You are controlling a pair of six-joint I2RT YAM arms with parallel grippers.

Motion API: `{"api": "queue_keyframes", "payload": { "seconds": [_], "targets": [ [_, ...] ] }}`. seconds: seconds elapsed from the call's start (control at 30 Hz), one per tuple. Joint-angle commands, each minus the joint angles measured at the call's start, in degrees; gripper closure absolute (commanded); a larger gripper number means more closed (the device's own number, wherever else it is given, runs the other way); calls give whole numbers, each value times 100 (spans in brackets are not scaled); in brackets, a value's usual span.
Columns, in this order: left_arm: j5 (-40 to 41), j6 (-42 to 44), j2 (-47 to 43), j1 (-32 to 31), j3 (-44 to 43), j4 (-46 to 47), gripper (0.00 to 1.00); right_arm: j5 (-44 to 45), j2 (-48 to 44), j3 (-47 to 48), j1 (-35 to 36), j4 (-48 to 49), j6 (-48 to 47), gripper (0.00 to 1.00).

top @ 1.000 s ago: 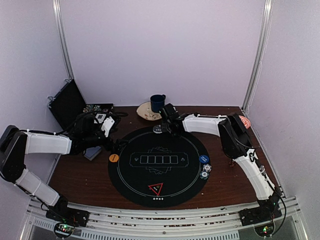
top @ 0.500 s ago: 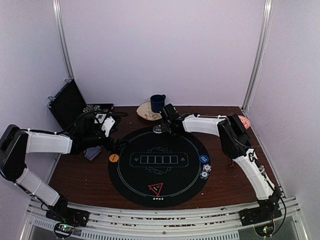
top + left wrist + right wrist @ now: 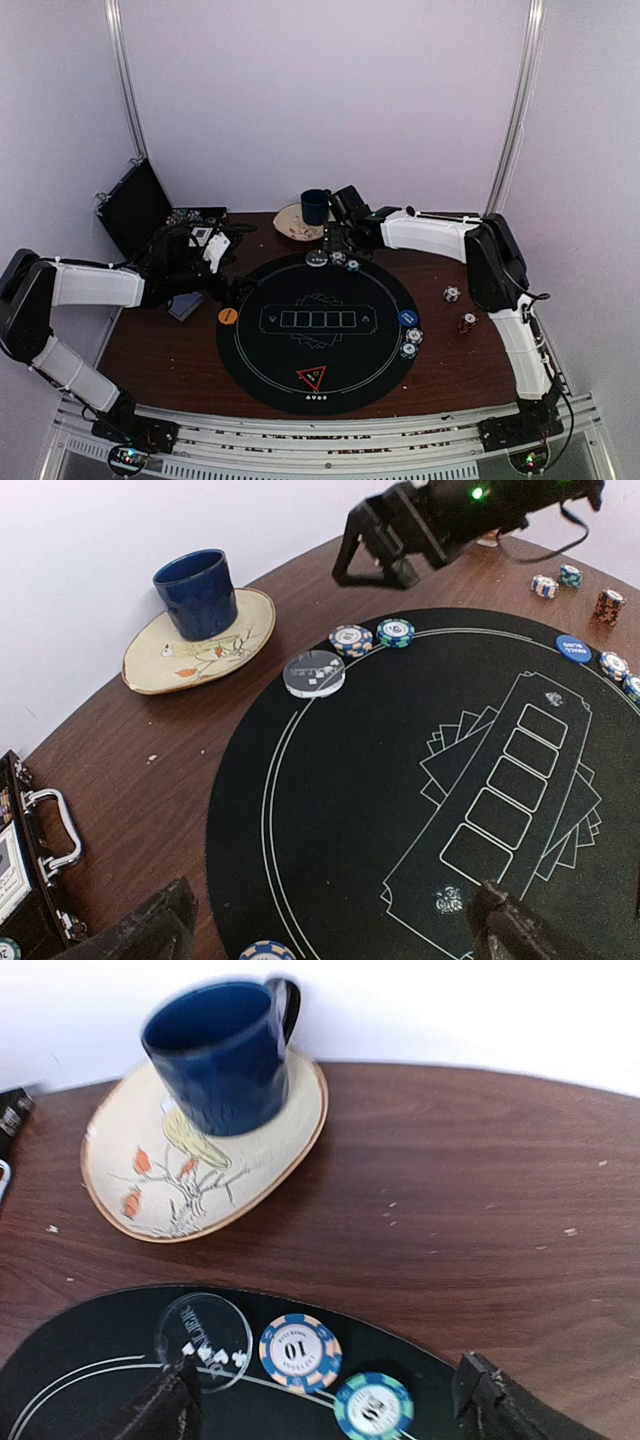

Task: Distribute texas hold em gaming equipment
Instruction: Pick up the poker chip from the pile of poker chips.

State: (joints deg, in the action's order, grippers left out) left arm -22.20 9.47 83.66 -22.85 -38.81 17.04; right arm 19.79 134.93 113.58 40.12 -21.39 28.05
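R pincer (image 3: 325, 1405) hangs low over far rim of black mat (image 3: 270, 360), fingers (image 3: 165, 1410) wide apart, gripping nothing. Flat on mat right below it: blue-orange chip (image 3: 300, 1352) marked 10 & green chip (image 3: 373, 1407) side by side, w/ clear button disc (image 3: 203, 1328) just left of them. Behind, off the mat, dark blue mug (image 3: 222, 1055) sits on a painted saucer (image 3: 290, 1130).

L pincer (image 3: 330, 935) is spread open too, empty, at mat's left edge. Card deck (image 3: 185, 306) lies on tabletop (image 3: 160, 350) close by it.

Orange button (image 3: 228, 316) at mat's left rim. Blue button (image 3: 408, 318) at right rim w/ two chips (image 3: 413, 336) just nearer. Red-edged triangle marker (image 3: 311, 378) at near rim. More chips (image 3: 452, 294) on bare wood right of mat. Open case (image 3: 135, 205) at far-left corner.
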Motion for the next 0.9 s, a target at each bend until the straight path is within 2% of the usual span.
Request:
{"api": "queue_keyframes", "payload": {
  "seconds": [0.0,0.17,0.5,0.7,0.87],
  "targets": [
    [-17,-6,-22,26,-118,212,2,371,-1103,-597,-30,-323,-146,8],
    [-21,-1,-81,31,-110,201,2,561,-2156,-1800,-30,-563,27,2],
    [-43,-3,-96,31,-100,203,2,1130,-4564,-4841,-299,-360,718,1],
    [-47,4,-95,27,-92,203,2,993,-5543,-6208,-882,63,790,1],
    [-31,15,-63,28,-101,212,2,920,-5888,-6833,-1477,331,775,1]
  ]
}}
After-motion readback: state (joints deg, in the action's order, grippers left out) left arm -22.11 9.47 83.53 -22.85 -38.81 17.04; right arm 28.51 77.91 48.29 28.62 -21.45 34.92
